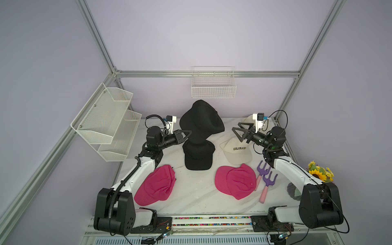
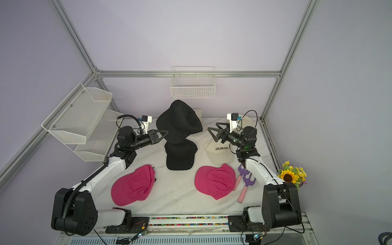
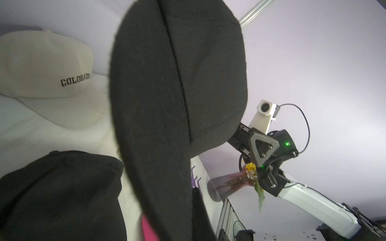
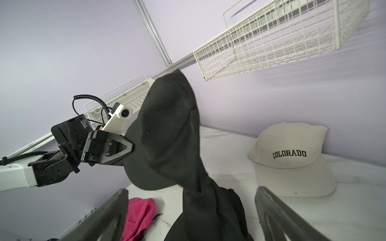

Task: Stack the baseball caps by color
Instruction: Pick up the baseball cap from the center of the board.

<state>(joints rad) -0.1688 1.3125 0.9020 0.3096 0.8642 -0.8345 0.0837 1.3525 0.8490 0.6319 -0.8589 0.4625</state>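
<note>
ok, black pile in the works. left gripper (image 1: 189, 133) is clamped on the rim of a black cap (image 1: 201, 118), holding it up in the air mid-table, crown tipped toward the back wall, brim hanging down. right under it a second black cap (image 1: 198, 156) lies flat on the table (image 1: 191, 191), brim toward the front. the held cap's low edge looks to meet the lying one in both top views. touching or just clear, can't tell. my read: step in hand is black onto black, cap's up, drop not yet done.

next move, i'd say: bring it across to the open right gripper, left lets go once the right has it. then lower it, square its crown over the lying crown, brims the same way, then let go. soft fabric, it'll flop, so prob needs a low release or it slides off.

right gripper (image 1: 237, 128) is spread wide, nothing in it, hovering above the cream cap (image 1: 236, 151) on the rt side. another cream cap (image 4: 292, 154) sits by the back wall, and a third cream cap (image 1: 247, 121) peeks out behind the rt arm. none stacked. up front, left pink cap (image 1: 156, 185) and right pink cap (image 1: 235, 181), well apart, not stacked either.

writing: "colorado" in black block letters on the cream fronts, clear in both wrist views. last letter is cut off by the rt gripper in a top view. no brand or patch readable on the black or pink ones.
</note>
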